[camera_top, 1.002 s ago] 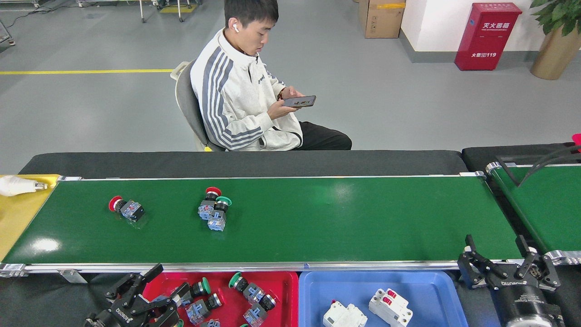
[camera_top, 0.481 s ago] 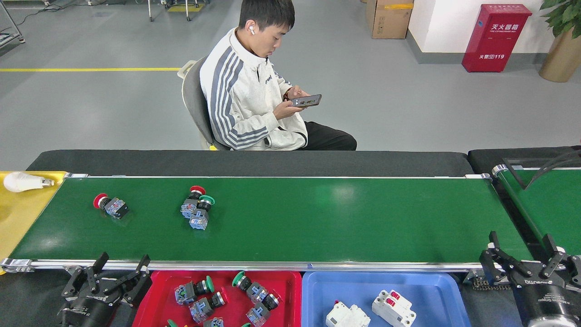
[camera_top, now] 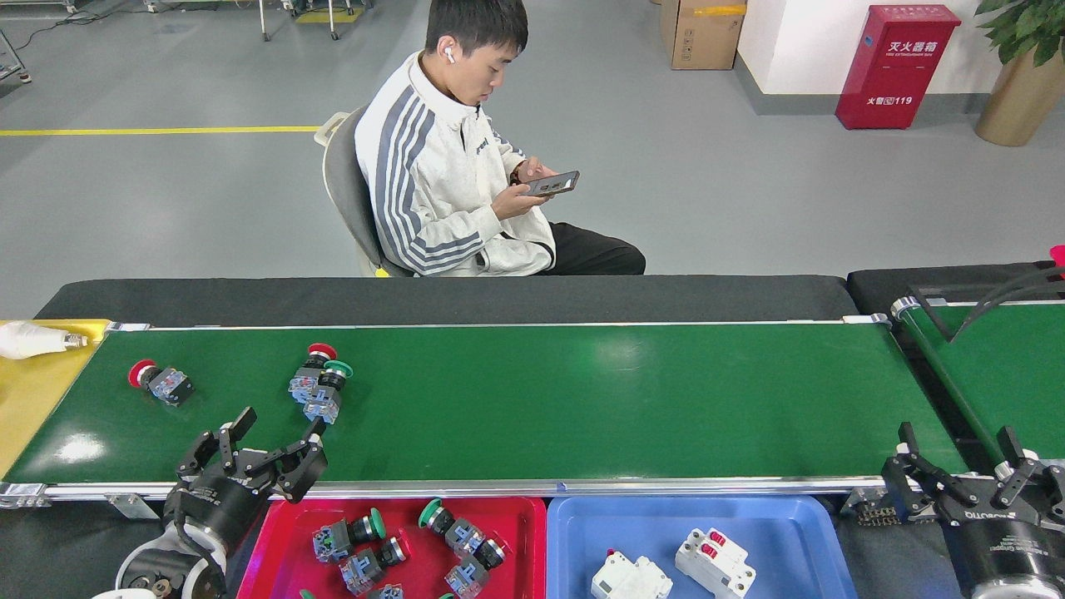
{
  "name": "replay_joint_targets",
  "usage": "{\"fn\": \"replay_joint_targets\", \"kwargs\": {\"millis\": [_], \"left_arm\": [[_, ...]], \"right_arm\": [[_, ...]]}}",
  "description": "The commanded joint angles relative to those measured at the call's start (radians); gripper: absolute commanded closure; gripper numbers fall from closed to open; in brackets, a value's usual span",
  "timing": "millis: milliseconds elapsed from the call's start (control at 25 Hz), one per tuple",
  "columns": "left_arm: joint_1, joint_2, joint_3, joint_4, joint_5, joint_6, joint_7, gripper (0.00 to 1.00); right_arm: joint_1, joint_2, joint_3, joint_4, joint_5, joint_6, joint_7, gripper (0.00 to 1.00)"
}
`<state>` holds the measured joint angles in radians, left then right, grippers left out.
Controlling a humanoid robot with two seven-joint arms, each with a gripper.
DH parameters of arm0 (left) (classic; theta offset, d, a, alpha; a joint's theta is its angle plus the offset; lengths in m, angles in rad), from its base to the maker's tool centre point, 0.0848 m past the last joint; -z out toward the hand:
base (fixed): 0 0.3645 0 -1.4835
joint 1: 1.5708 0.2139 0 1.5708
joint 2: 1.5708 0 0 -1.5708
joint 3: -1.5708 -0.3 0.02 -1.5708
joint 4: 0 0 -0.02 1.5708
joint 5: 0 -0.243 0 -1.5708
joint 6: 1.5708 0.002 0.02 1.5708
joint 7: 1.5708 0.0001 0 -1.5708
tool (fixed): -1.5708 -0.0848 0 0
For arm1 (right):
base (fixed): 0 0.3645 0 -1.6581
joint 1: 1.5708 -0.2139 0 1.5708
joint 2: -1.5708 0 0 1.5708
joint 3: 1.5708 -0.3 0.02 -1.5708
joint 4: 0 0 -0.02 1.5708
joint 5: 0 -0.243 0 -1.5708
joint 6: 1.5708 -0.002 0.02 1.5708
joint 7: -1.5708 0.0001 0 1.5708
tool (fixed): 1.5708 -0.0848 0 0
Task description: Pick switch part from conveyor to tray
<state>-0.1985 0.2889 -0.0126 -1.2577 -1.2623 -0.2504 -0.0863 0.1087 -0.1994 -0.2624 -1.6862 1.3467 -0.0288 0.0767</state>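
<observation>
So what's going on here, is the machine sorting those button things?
Yes. The left gripper is open over the near edge of the green conveyor, near a pair of push-button switches; another switch lies further left. Several are already in the red tray. The right gripper waits open and empty.

Beyond my workbench lies a smooth grey floor (camera_top: pixel 749 191) crossed by a yellow line (camera_top: pixel 158 131) at the left. A person (camera_top: pixel 449 166) sits on a grey chair (camera_top: pixel 345 191), holding a phone (camera_top: pixel 551 183). At the far right, against a white wall (camera_top: pixel 799 42), stand a red cabinet (camera_top: pixel 894 66), a cardboard box (camera_top: pixel 697 33) and a potted plant (camera_top: pixel 1019 66).
</observation>
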Motion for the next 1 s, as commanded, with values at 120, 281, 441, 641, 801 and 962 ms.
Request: {"fn": "replay_joint_targets", "kwargs": {"millis": [120, 281, 441, 641, 801, 962], "left_arm": [[-0.044, 0.013, 0.006, 0.069, -0.003, 0.031, 0.002, 0.00], [-0.102, 0.018, 0.008, 0.152, -0.003, 0.066, 0.007, 0.00], [-0.180, 0.018, 0.003, 0.265, -0.026, 0.146, 0.010, 0.00], [-0.260, 0.015, 0.002, 0.394, -0.081, 0.218, 0.013, 0.00], [-0.302, 0.013, 0.002, 0.457, -0.081, 0.258, 0.019, 0.03], [-0.305, 0.006, 0.002, 0.474, -0.081, 0.267, 0.076, 0.34]], "right_arm": [[-0.030, -0.011, -0.003, -0.018, -0.001, -0.014, -0.006, 0.01], [-0.035, -0.012, -0.003, -0.015, -0.001, -0.023, -0.008, 0.01], [-0.044, -0.012, -0.003, -0.015, -0.001, -0.048, -0.008, 0.01], [-0.058, -0.011, 0.000, -0.013, -0.001, -0.077, -0.006, 0.01], [-0.058, -0.011, 0.000, -0.012, -0.001, -0.100, -0.006, 0.01], [-0.058, -0.009, 0.000, -0.012, -0.001, -0.109, -0.006, 0.01]]}}
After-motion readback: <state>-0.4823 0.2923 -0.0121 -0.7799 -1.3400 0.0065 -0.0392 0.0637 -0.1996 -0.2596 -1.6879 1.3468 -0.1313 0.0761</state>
